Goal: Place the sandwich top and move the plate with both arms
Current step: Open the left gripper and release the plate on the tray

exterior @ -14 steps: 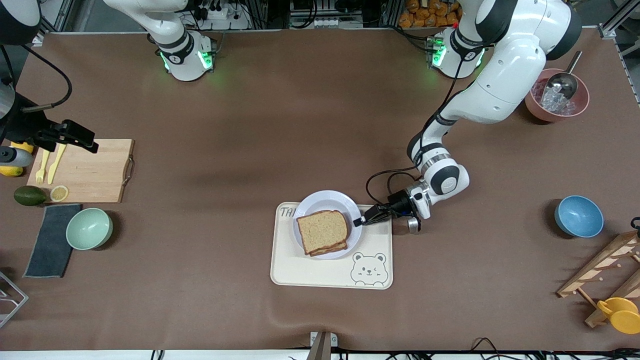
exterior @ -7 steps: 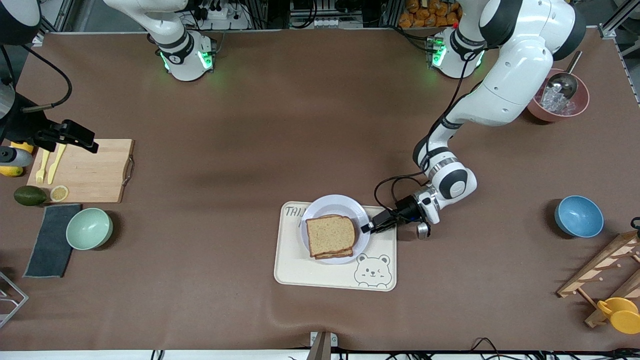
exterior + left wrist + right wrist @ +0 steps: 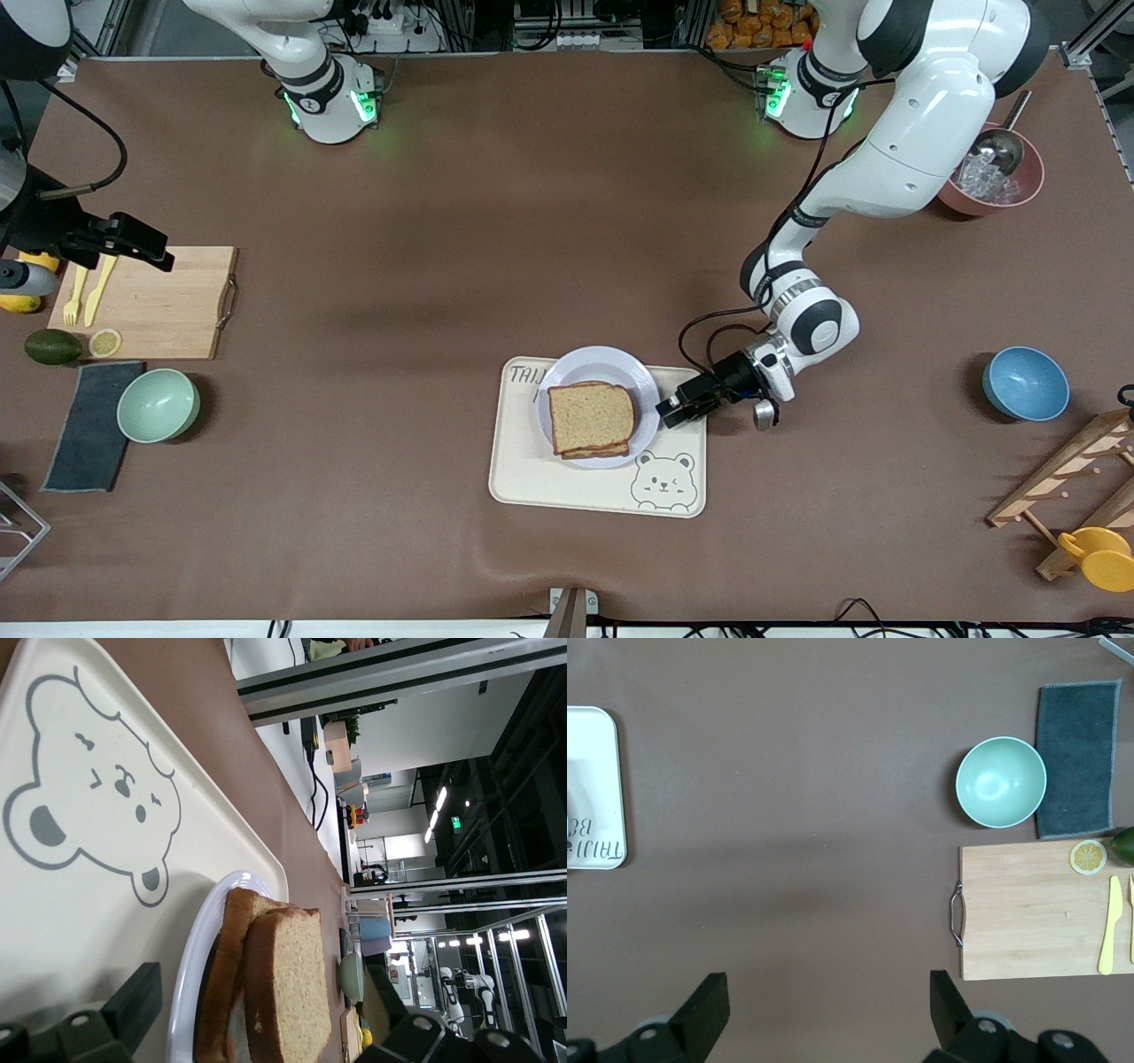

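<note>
Left tool (image 3: 684, 410), fingers apart, sits beside the plate (image 3: 640, 387), the bread (image 3: 590, 416) stacked. Right tool (image 3: 133, 237) waits wide over the board (image 3: 168, 301). Both should grip opposite rims evenly.

Both arms (image 3: 917, 133) glossy white, rounded links, black joint bands. Bases lit green (image 3: 328, 106). Black cable looped at left wrist (image 3: 709, 332), silver ring there. Black angular left claw (image 3: 680, 412), right claw (image 3: 133, 237); screws on fingers.

Even bright overhead light, soft shadows under bowls, sharp front view, glare in background ceiling strips
</note>
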### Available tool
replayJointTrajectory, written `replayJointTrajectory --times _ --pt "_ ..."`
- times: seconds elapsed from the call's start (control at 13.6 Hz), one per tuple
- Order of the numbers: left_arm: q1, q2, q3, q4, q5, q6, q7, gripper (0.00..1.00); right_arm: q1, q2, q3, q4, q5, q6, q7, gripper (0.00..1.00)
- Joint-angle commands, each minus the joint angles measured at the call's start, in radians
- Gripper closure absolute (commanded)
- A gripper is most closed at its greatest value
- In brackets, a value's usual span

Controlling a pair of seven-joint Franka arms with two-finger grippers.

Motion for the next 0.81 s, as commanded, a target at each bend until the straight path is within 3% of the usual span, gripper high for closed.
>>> replayJointTrajectory --times 0.0,0.73 --pt "0.001 -0.069 -0.015 -0.05 -0.011 0.058 0.007 0.0 -0.004 0.011 0.001 0.024 0.0 -0.017 0.014 0.0" --pt "-0.008 -0.243 -0.108 -0.061 -0.011 0.486 -0.121 0.0 0.0 0.011 -0.001 0.026 -0.004 -0.017 0.011 0.0"
